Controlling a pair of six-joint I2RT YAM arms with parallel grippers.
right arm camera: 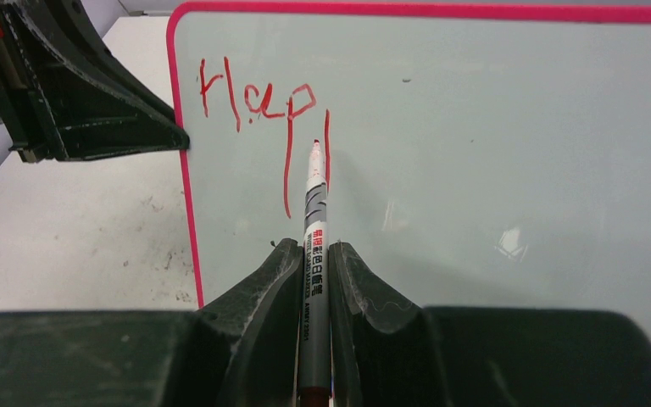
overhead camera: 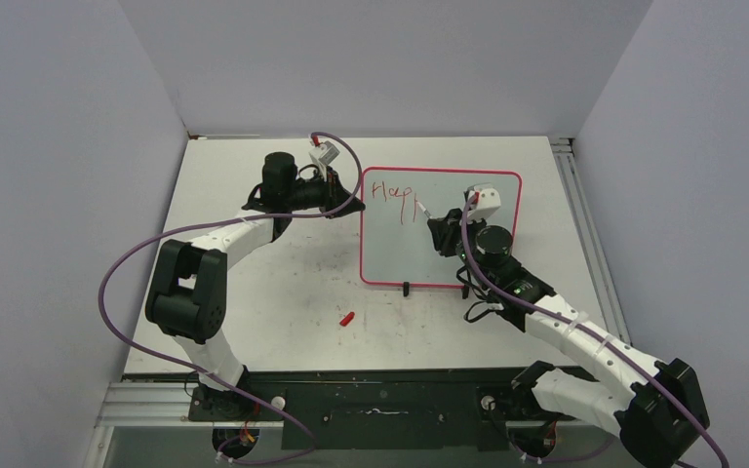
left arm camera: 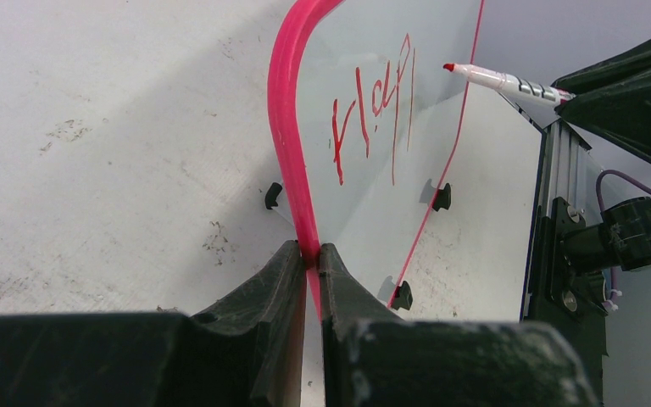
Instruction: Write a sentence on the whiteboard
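Note:
The whiteboard (overhead camera: 400, 255) stands on the table, pale with a pink-red rim. My left gripper (overhead camera: 351, 206) is shut on its left rim (left arm camera: 286, 127), jaws pinching the pink edge (left arm camera: 309, 254). The sentence (overhead camera: 394, 192) reads "Hap" in red, plus one more long downstroke (right arm camera: 258, 102), at the board's top left. My right gripper (right arm camera: 314, 250) is shut on a white marker (right arm camera: 314, 212) with a red tip. That tip points at the board (right arm camera: 492, 153) just left of the latest stroke. I cannot tell whether it touches. The left wrist view shows the marker (left arm camera: 500, 80) over the writing (left arm camera: 373, 110).
A small red cap (overhead camera: 347, 318) lies on the scuffed white tabletop (overhead camera: 283, 283), in front of the board's left corner. Black clip feet (overhead camera: 407, 288) stand under the board's bottom edge. Grey walls close in the table at the back and sides.

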